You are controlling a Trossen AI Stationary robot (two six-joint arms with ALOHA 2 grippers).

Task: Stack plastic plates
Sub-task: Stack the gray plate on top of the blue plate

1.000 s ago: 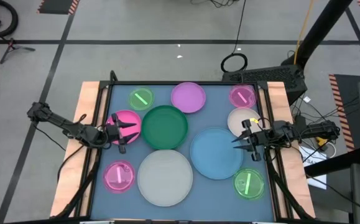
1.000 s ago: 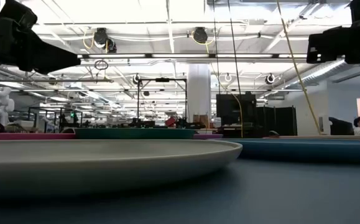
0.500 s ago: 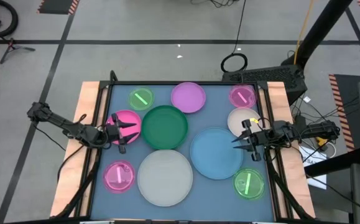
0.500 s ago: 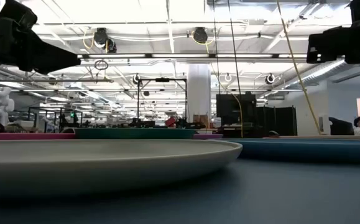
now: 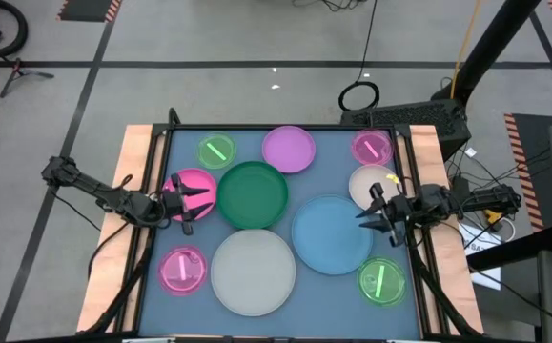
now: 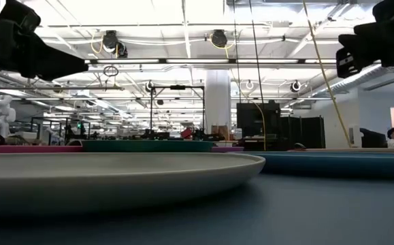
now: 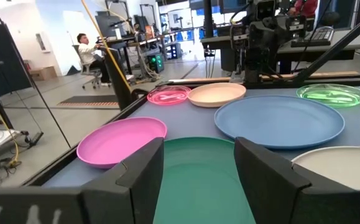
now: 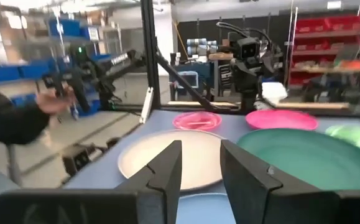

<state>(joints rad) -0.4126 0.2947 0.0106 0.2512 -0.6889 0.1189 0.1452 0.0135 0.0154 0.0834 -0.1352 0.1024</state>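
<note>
Several plastic plates lie flat and apart on the blue table. The large ones are blue (image 5: 332,233) and grey-white (image 5: 253,272). The medium ones are green (image 5: 253,194), pink (image 5: 192,189), lilac (image 5: 288,149) and cream (image 5: 369,181). Small translucent pink plates (image 5: 372,147) (image 5: 181,269) and green plates (image 5: 216,151) (image 5: 382,282) lie toward the corners. My left gripper (image 5: 201,196) hovers open and level over the pink plate, pointing at the green plate (image 7: 198,180). My right gripper (image 5: 364,217) hovers open and level over the blue plate's right rim (image 8: 198,211).
Wooden rails (image 5: 134,171) run along the table's left and right sides, and a dark frame stands along its far edge. In the right wrist view a person's arm (image 8: 18,118) shows beyond the table. Bare blue table (image 5: 342,157) lies between the plates.
My right gripper has rolled a little about the line it points along, staying in place and keeping open. The plates have not moved.
</note>
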